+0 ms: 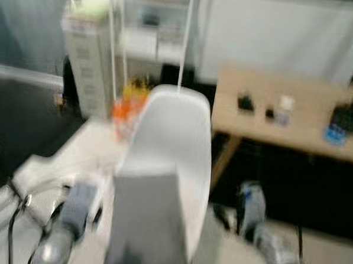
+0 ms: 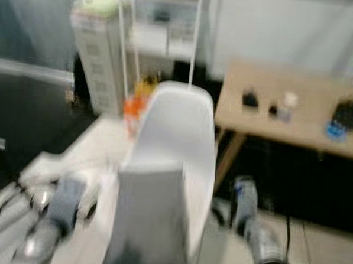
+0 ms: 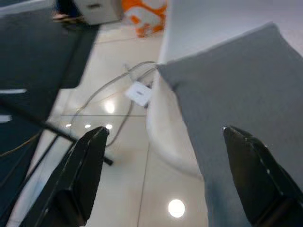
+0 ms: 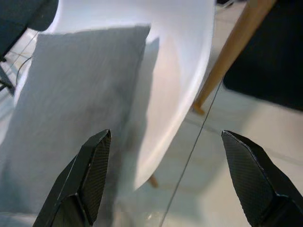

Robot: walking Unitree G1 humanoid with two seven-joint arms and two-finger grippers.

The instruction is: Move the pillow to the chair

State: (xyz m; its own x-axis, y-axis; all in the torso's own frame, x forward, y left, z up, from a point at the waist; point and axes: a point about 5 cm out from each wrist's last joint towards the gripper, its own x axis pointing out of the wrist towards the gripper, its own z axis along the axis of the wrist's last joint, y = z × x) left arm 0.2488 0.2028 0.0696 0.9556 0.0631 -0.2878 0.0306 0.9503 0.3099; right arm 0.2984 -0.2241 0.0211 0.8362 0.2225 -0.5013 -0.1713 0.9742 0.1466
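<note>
Pillow: the gray pillow (image 4: 75,118) is seen lying on the white chair's seat. It looks like it is already where it belongs.
Left claw: the left gripper (image 3: 163,177) is held wide open. Nothing is held in it. The pillow's edge is seen between its two fingers (image 3: 78,175), but touching cannot be told.
Right claw: the right gripper (image 4: 170,179) is also held wide open with nothing in it. It is placed near the pillow and the chair's side.
Blur: the head pictures are blurry, so small things cannot be made out well.
What could go wrong: the pillow could be shifted if a finger is bumped into it when the arms are pulled away. It lies on the seat, so it is judged not easy to knock down.
Another risk: the chair could be pushed if an arm is swung into its side.
Wires: a white wire (image 3: 118,90) is seen lying on the floor (image 3: 128,184) beside the chair. Feet could get caught in it.
Edges: a wooden table (image 1: 296,114) stands close on the right, with its leg (image 4: 232,52) just beside the chair. A white shelf (image 1: 88,56) stands behind on the left.
Open room: bare floor is seen on the left and the right of the chair.
</note>
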